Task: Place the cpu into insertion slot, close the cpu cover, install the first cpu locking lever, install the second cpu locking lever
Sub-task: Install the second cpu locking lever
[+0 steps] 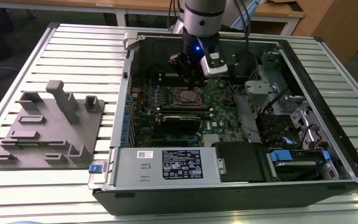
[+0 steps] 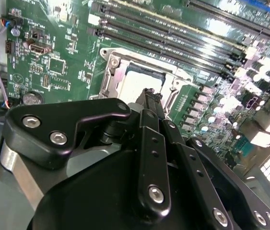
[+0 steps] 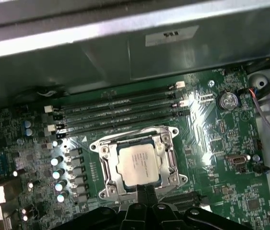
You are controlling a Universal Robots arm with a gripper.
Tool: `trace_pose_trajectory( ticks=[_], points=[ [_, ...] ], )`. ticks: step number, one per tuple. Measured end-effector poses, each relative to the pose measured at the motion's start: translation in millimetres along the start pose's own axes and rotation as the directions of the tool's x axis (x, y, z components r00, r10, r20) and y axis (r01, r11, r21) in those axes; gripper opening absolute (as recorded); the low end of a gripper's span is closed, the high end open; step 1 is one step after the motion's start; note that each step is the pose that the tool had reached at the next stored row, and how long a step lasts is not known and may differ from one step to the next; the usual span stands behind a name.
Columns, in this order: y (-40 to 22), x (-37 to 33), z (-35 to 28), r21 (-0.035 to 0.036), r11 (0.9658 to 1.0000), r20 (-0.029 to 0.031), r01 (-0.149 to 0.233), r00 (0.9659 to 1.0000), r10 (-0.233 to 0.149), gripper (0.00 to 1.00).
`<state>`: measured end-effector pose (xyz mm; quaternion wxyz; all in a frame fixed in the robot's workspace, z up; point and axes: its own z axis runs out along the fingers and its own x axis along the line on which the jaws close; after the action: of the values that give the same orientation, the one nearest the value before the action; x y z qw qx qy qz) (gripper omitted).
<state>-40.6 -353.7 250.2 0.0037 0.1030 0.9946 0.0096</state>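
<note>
— Looking at the socket, how far along is the job?

— The chip (image 3: pixel 138 164) already lies flat in the socket (image 3: pixel 107 184), and the metal frame (image 3: pixel 169 158) seems to be folded down around it, its window showing the silver top. So the first two steps look done, by my judgement. Whether either locking lever is latched I cannot tell (the rods at the socket's sides are hard to make out).

— And the gripper?

— The gripper (image 3: pixel 146 188) hangs just above the socket, fingers pressed together with nothing between them. In the second wrist view the gripper's (image 2: pixel 150 94) tip sits right at the frame's rim; touching or just clear, I cannot say.

— Where does all this sit?

— On the green board (image 1: pixel 219 100) inside an open computer case (image 1: pixel 229 196), lying on its side on a slatted metal table (image 1: pixel 54 46). A grey block of fixtures (image 1: pixel 48 130) rests on the exterior view's left, well apart from the case. Wooden desks (image 1: pixel 278 14) stand at the far side of the room.
</note>
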Motion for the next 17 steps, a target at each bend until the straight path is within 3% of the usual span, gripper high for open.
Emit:
trace_pose_trajectory(
  ticks=[4, 5, 7, 9, 10, 11, 17],
  points=[
    [-2.6, -0.5, 0.0, 0.0010, 1.0000, 0.0003, 0.000, 1.0000, 0.000, 0.10],
    [-2.6, -0.6, 0.1, 0.0049, 1.0000, 0.0012, 0.000, 1.0000, 0.000, 0.10],
    [-2.8, -0.6, 0.0, 0.0274, 0.9996, 0.0056, 0.002, 1.0000, -0.002, 0.10],
    [-2.8, -0.6, 0.1, 0.0546, 0.9985, 0.0112, 0.004, 0.9999, -0.004, 0.10],
    [-2.9, -0.6, 0.2, 0.0652, 0.9979, 0.0135, 0.005, 0.9999, -0.006, 0.10],
    [-3.1, -0.7, 0.3, 0.0707, 0.9975, 0.0147, 0.007, 0.9999, -0.008, 0.10],
    [-6.7, 0.6, 0.9, 0.0731, 0.9971, 0.0152, 0.021, 0.9996, -0.022, 0.10]
  ],
)
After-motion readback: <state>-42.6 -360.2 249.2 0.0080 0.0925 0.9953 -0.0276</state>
